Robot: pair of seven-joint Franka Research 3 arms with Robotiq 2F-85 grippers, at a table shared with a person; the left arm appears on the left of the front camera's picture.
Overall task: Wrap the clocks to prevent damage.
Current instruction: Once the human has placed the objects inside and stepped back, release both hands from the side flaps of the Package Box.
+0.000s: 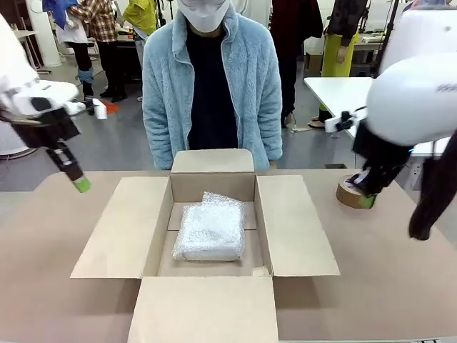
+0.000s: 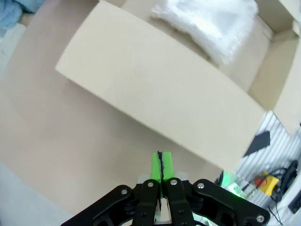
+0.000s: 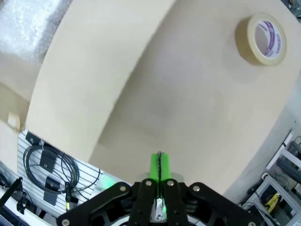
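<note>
The clocks are one whitish bubble-wrap bundle (image 1: 211, 230) lying flat on the floor of the open cardboard box (image 1: 285, 229). In the left wrist view the bundle (image 2: 211, 23) shows at the top, beyond a box flap (image 2: 155, 89). My left gripper (image 1: 80, 184) hangs shut and empty above the table, left of the box; its green pads (image 2: 160, 165) are pressed together. My right gripper (image 1: 365, 199) is high above the table, right of the box, and is shut on nothing (image 3: 159, 165). A corner of the bundle (image 3: 26, 23) shows at the top left of the right wrist view.
All the box flaps are folded outward, the near one (image 1: 203, 311) reaching the table's front edge. A person in a light blue fleece (image 1: 212, 78) stands at the far side behind the box. The tape roll (image 3: 263, 37) lies flat on the brown tabletop (image 1: 385, 271).
</note>
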